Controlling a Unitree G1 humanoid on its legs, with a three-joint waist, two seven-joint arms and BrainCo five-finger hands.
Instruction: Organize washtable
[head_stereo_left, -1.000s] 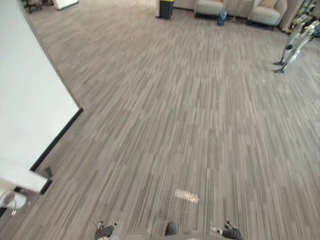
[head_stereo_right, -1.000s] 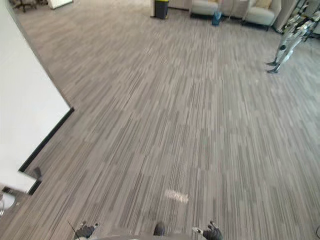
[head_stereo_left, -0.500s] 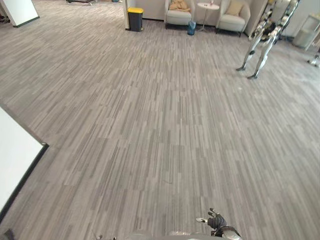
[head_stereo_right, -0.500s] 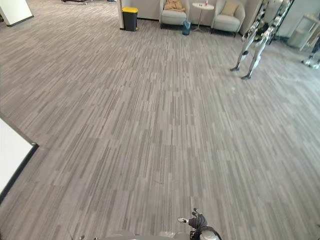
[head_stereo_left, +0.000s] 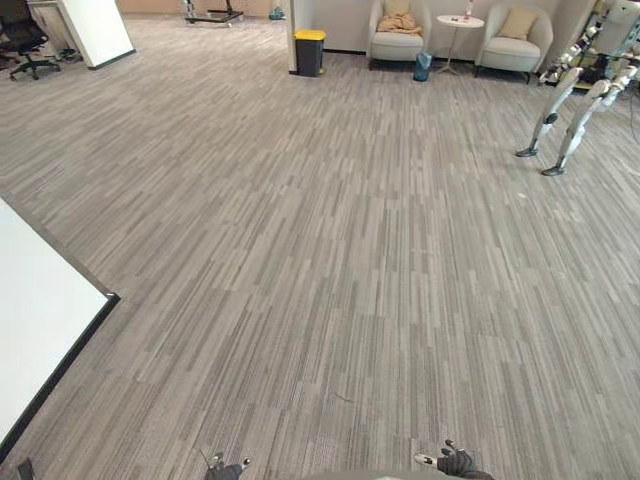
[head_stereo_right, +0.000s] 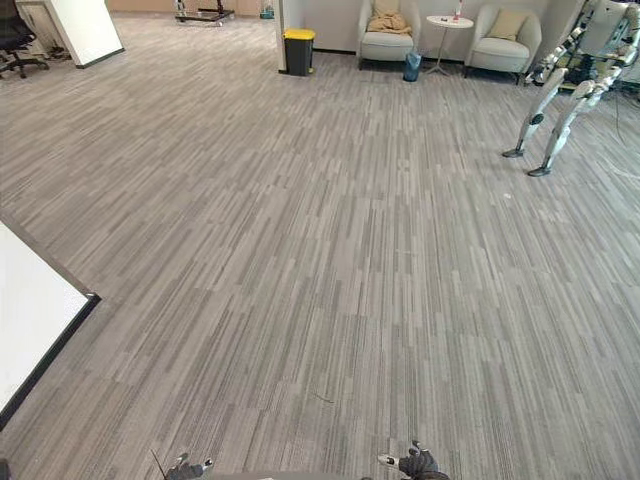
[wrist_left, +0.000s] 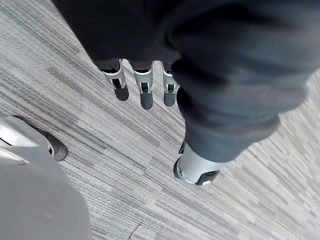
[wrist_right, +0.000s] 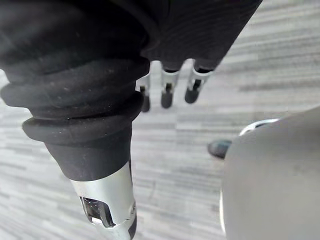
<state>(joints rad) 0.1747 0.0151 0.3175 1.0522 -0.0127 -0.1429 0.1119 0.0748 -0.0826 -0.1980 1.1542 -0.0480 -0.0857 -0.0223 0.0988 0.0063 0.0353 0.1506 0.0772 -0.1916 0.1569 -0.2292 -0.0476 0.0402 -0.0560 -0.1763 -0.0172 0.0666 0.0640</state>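
Grey striped carpet (head_stereo_left: 340, 260) under me — my left hand (wrist_left: 145, 94) and right hand (wrist_right: 167, 94) hang loose-fingered, holding nothing; white dark-edged slab (head_stereo_left: 35, 340) at my left — whether it's the washtable I cannot tell.

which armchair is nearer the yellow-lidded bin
The left armchair, holding a crumpled tan cloth; the bin stands just left of it. The other armchair, with a cushion, sits beyond the round side table.

The floor (head_stereo_left: 350, 250) under me is grey, streaked in fine light and dark stripes. My left robot hand (wrist_left: 145, 92) is silver with dark tips. The black bin (head_stereo_left: 309, 55) has a yellow lid, and the armchairs (head_stereo_left: 398, 44) are cream.
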